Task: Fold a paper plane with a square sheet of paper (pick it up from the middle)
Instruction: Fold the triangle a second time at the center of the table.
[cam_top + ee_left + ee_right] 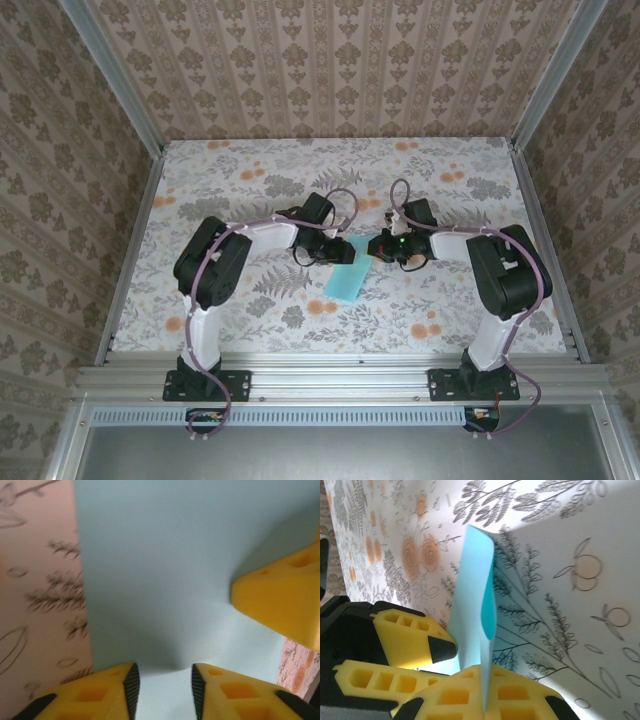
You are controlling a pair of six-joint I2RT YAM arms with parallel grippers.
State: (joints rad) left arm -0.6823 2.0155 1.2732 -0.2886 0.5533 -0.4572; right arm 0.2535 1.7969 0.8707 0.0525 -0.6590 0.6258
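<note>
In the top view, a thin light turquoise sheet of paper [345, 278], folded into a narrow strip, is seen near the middle of the floral-patterned table [250, 170]. Its long axis runs from about 1 o'clock to 7 o'clock. Two black arms are bent inward over it: the left tool [338, 252] is placed at the strip's far end on the 10 o'clock side, and the right tool [378, 246] at the same end on the 2 o'clock side, the two close together. In the left wrist view, the sheet of paper [165, 570] is spread wide beneath the camera, with a band of table [40, 605] shown at 9 o'clock. The left tool [162, 692] is seen at 6 o'clock with its yellow, black-padded fingers [220, 695] held apart; the turquoise surface is visible in the gap and nothing is pinched there. Of the right tool, one yellow finger [285, 605] is seen at 3 o'clock over the paper, whose surface is faintly creased toward its tip. In the right wrist view, the right tool [483, 692] is pressed together at 6 o'clock on the edge of the sheet of paper [472, 605]. The paper is raised as an upright flap toward 12 o'clock, with a darker turquoise inner face shown along its right side. Of the left tool, one yellow finger [405, 640], tipped in black, is seen at 8 o'clock just beside the flap.
</note>
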